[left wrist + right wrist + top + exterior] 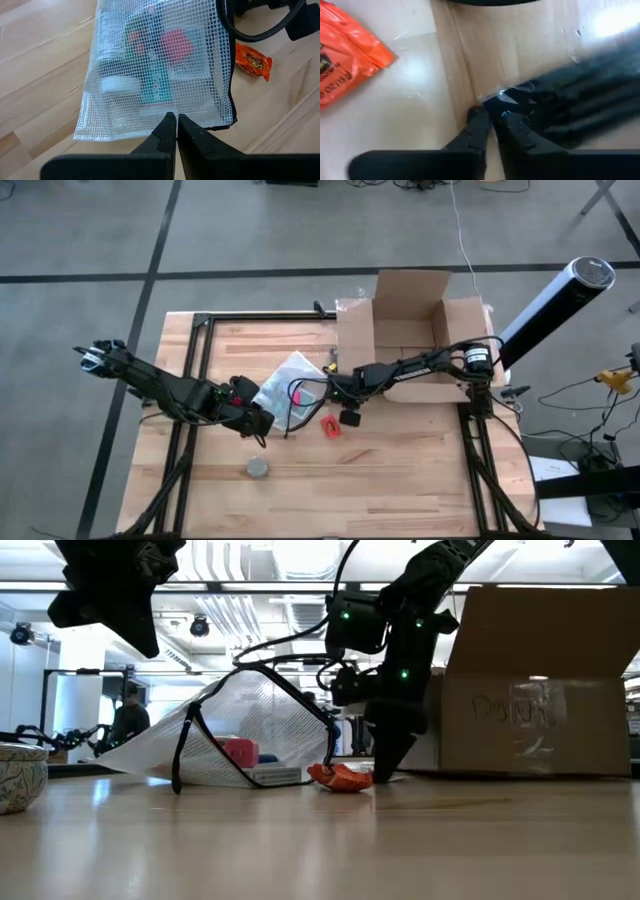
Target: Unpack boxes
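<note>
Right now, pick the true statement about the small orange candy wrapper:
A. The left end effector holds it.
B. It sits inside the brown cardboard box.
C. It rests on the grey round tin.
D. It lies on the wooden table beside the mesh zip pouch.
D: the small orange candy wrapper lies on the bare wooden table, next to the translucent mesh zip pouch, outside the brown cardboard box.

a mesh zip pouch (287, 388) lay on the wooden table (400, 470), an orange candy wrapper (329, 425) just beside it. a small grey round tin (258, 468) sat apart, nearer the table's front edge.
</note>
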